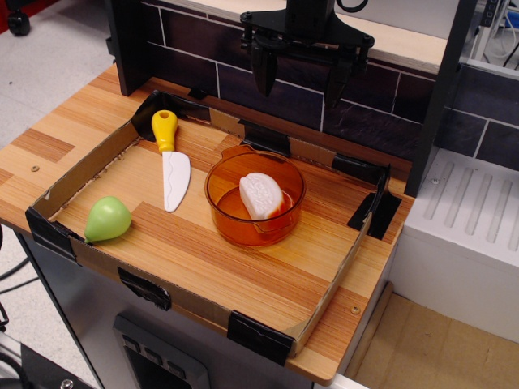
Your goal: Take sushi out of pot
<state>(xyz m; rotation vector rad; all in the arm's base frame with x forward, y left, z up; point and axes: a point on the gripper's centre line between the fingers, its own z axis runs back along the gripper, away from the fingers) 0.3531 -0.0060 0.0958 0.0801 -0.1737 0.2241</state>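
The sushi, a small rounded white piece with an orange edge, lies inside the pot. The pot is round, translucent orange, with low walls, and stands near the middle of the wooden board. My gripper hangs high above the back of the board, behind and above the pot. Its two black fingers point down and stand wide apart, with nothing between them.
A white-bladed knife with a yellow handle lies left of the pot. A green pear sits near the front left corner. A low cardboard rim with black tape corners edges the board. A dark brick-pattern wall stands behind.
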